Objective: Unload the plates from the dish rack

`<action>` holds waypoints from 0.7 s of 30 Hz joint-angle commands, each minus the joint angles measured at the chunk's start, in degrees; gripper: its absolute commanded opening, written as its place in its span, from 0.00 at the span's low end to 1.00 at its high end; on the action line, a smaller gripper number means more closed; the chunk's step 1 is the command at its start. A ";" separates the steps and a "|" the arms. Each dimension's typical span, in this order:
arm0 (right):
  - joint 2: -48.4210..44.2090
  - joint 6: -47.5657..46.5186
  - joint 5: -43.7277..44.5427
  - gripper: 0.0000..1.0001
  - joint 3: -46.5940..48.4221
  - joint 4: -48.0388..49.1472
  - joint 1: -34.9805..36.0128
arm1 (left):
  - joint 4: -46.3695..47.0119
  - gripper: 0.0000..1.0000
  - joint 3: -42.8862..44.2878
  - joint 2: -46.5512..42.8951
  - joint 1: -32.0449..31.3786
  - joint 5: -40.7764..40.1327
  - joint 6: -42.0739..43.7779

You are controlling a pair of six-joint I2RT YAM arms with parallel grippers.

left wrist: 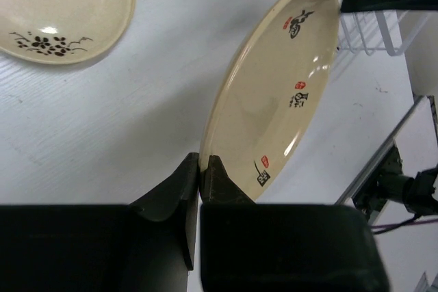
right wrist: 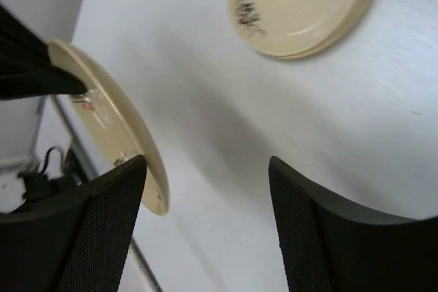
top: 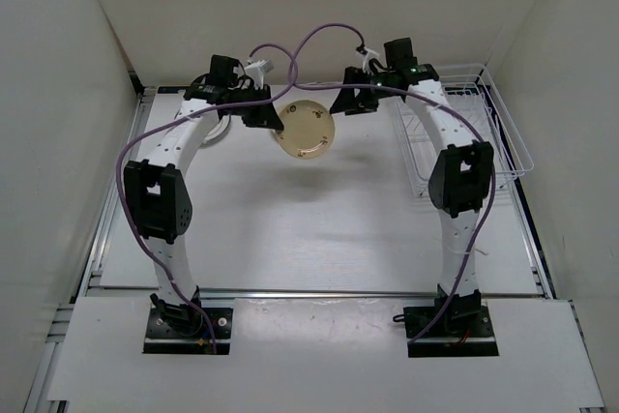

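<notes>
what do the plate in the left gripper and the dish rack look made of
The held plate looks like glossy cream melamine or glazed ceramic, which one is unclear: smooth, with bright highlights and printed black and red marks. The dish rack looks like thin wire, likely metal, coated white: slim even bars in a grid.

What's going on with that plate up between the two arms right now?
The left gripper is shut on the rim of a tan plate and holds it on edge above the table, between the two arms. The right gripper is open, close beside that plate. A second tan plate lies flat on the table. The dish rack stands at the right. No plate shows in it, though the right arm hides part of it.
</notes>
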 commanded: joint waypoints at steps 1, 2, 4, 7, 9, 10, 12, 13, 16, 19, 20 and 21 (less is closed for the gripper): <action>-8.53 -0.84 13.09 0.76 0.55 0.08 -3.72 | 2.97 0.10 1.37 -1.29 -0.19 -3.18 -4.09; -10.19 -0.84 15.90 0.77 -0.15 0.08 -4.34 | 2.98 0.10 1.37 -0.59 -0.19 -3.20 -4.98; -11.87 -1.45 20.83 0.77 -0.68 0.08 -6.10 | 4.38 0.10 1.37 0.02 -0.19 -4.68 -8.22; -15.82 -2.06 24.72 0.77 -3.66 -0.54 -8.64 | 5.43 0.10 3.47 2.22 -0.19 -6.35 -11.13; -19.42 -2.94 25.34 0.78 -6.99 -1.76 -10.75 | 5.44 0.10 6.19 4.93 -0.19 -6.36 -13.51; -20.74 -4.08 23.86 0.78 -8.32 -2.29 -11.54 | 6.05 0.10 7.25 5.99 0.33 -6.36 -14.21; -23.91 -6.01 22.53 0.78 -11.22 -5.10 -14.09 | 6.58 0.10 10.67 9.50 0.95 -5.74 -16.41; -25.75 -8.46 21.65 0.78 -12.01 -6.24 -15.06 | 7.45 0.10 11.73 10.65 1.74 -4.70 -17.03; -28.48 -13.99 19.10 0.78 -13.25 -11.86 -19.45 | 9.03 0.10 16.74 15.22 3.14 -4.16 -18.79; -30.59 -18.22 17.26 0.78 -13.25 -16.79 -25.33 | 10.27 0.10 22.01 19.71 4.20 -4.16 -20.72; -31.12 -18.85 17.25 0.78 -13.25 -17.67 -26.39 | 10.27 0.10 24.11 20.67 4.20 -4.16 -21.51; -31.13 -18.86 16.47 0.78 -13.77 -19.07 -27.54 | 11.14 0.10 25.09 21.64 4.20 -4.16 -21.51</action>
